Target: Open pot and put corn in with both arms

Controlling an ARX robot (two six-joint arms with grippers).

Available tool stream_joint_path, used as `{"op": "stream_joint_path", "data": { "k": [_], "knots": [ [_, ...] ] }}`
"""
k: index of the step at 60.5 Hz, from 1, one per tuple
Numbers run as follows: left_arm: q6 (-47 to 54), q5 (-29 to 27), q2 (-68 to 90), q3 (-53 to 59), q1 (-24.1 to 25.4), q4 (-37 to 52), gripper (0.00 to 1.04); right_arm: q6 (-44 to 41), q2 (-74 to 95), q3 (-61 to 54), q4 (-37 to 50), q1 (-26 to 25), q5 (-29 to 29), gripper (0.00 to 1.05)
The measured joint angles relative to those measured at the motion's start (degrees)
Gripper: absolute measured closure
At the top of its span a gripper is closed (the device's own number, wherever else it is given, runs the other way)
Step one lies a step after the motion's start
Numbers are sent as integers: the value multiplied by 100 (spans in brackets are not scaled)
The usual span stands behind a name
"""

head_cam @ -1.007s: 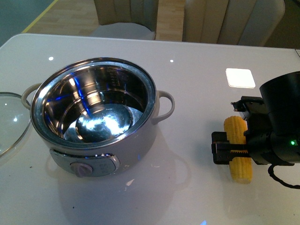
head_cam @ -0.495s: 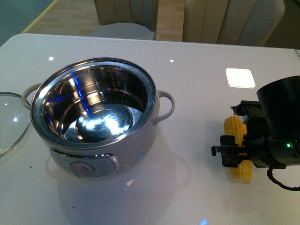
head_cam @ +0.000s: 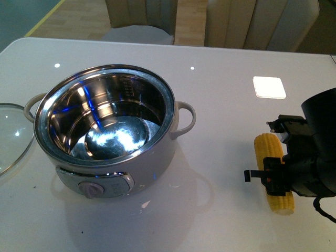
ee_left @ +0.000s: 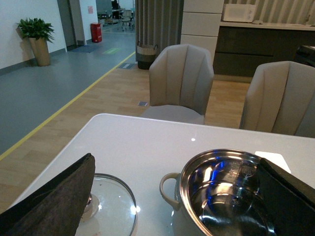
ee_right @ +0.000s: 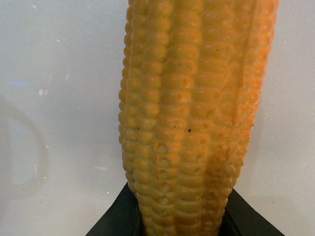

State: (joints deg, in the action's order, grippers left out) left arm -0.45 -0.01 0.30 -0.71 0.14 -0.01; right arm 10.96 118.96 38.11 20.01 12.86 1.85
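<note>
The right hand (head_cam: 274, 178) was closed on the corn cob (head_cam: 268, 149), well right of the open electric pot (head_cam: 155, 160); advised lifting level, clearing the rim, then releasing low inside.

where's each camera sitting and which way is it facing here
Front view: on the body, looking down at the table, open pot, lid; right arm shows.
Left wrist view: on the left wrist, looking across the pot toward chairs; left pincer frames it.
Right wrist view: on the right wrist, close on the corn; right pincer flanks it.
Shared: front and left wrist both show pot and lid.
</note>
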Motion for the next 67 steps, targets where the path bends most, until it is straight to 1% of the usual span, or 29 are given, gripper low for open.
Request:
{"op": "stream_joint_path", "data": {
  "k": [9,17,26,31,48,60,67],
  "knots": [
    [0,0,0,0,0,0,7,9,-929,-446,-72,66,-153,82],
    [0,0,0,-2,0,0,7,122,-1974,-719,-435,168,-319,81],
    [0,0,0,0,0,0,7,240,-3134,-527,-979,356,-468,80],
    [0,-2,0,0,0,0,7,291,-3447,-179,-1196,492,-540,77],
    [0,0,0,0,0,0,7,492,-2771,1003,-1368,981,-605,74],
    [0,0,0,0,0,0,7,822,-1958,1912,-1443,1408,-673,71],
    [-2,0,0,0,0,0,7,1067,-1541,2306,-1491,1569,-737,70]
  ]
}}
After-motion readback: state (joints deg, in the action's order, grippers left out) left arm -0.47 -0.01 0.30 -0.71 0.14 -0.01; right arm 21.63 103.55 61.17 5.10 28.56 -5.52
